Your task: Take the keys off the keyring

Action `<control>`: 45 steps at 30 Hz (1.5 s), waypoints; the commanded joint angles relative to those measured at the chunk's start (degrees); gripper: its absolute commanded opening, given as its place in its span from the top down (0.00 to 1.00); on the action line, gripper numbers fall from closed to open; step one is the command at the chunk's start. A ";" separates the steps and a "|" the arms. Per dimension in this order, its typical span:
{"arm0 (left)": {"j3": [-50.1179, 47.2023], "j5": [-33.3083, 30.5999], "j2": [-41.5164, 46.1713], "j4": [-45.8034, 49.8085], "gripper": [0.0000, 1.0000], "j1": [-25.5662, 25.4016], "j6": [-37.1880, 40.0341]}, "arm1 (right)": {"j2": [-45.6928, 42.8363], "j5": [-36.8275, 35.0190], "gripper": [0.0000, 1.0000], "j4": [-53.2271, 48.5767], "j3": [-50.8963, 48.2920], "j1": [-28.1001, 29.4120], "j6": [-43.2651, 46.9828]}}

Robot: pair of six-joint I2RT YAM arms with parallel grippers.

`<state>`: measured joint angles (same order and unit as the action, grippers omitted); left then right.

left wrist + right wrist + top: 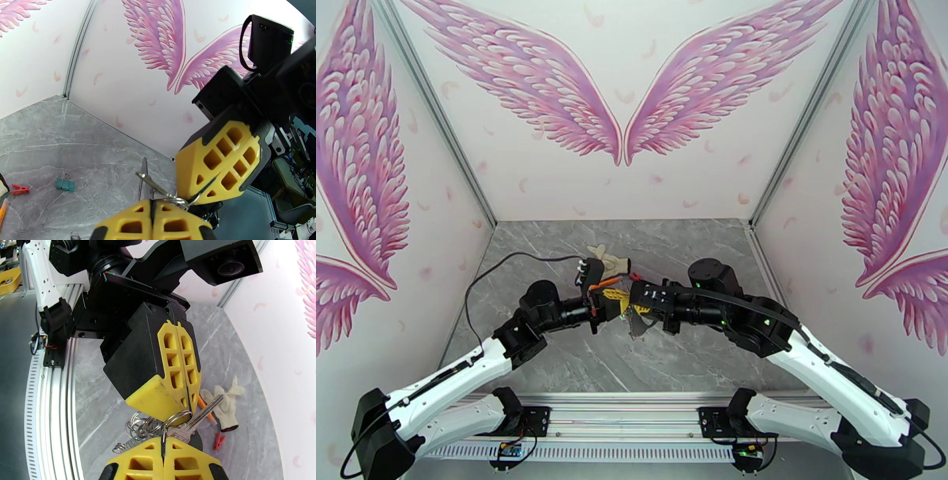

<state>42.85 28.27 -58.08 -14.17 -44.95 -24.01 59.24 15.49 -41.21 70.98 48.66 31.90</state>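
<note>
Right wrist: silver keys point(203, 413) (markings unreadable)

From above and behind the arm bases: looks down and forward across the whole worktop point(553, 363) to the back wall point(648, 189), from well off. From the left wrist: peers past the left end effector point(152, 207) at close range, facing the right end effector point(193, 195). From the right wrist: looks the opposite way, equally close. Share the keys point(189, 425) where both meet.

Polished metal keys point(197, 419) and thin wire rings point(147, 426) gleam. The yellow jaws look like matt, scuffed plastic. Desk point(553, 363): smooth grey marble finish. Glove point(227, 407): soft cloth.
</note>
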 commanded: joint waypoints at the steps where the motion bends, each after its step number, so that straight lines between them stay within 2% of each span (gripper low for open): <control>1: 2.61 -0.90 1.05 -4.75 1.00 1.09 -2.63 | 0.99 -5.64 1.00 -6.66 0.58 2.35 2.91; 8: 3.37 -0.48 0.78 -3.73 1.00 1.56 -4.59 | 2.38 -13.08 1.00 -6.59 -0.03 6.65 4.95; 15: 3.67 0.18 0.33 -2.85 1.00 1.52 -5.43 | 5.22 -27.24 1.00 -4.39 0.30 11.88 8.04; 20: 3.06 -0.02 0.75 -2.28 1.00 1.54 -5.35 | 4.22 -28.15 1.00 -0.61 0.64 11.91 8.36; 24: 1.78 -3.52 0.79 1.09 1.00 2.24 -3.24 | 3.61 -26.79 1.00 2.03 -0.02 10.48 7.58; 27: 0.50 -5.06 1.61 2.57 1.00 3.78 -2.74 | 1.72 -20.81 1.00 2.89 -2.10 8.12 5.55; 29: -0.67 -6.27 3.46 2.71 1.00 3.96 0.19 | 0.90 -16.50 1.00 2.27 -2.94 6.78 4.13; 33: 0.63 -10.66 5.73 10.30 0.90 4.75 8.77 | 0.74 -10.85 1.00 2.14 -3.65 4.02 2.50; 36: 0.27 -5.21 6.00 9.96 0.83 4.83 15.92 | 0.90 -6.94 1.00 2.52 -3.56 1.80 1.68; 38: -0.96 -1.29 6.27 8.75 0.74 4.53 21.42 | 0.95 -4.30 1.00 2.89 -3.83 0.36 1.11; 41: -0.25 -2.47 5.83 11.35 0.71 4.48 25.74 | 0.72 -1.52 1.00 2.94 -3.96 -0.92 0.27; 45: -2.24 4.24 6.14 10.08 0.64 4.01 31.83 | 0.28 3.03 1.00 1.54 -3.33 -2.87 -0.52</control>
<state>42.33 26.85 -52.73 -5.02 -40.56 -0.19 60.75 12.80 -40.53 67.77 46.98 33.08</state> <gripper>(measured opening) 0.353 0.063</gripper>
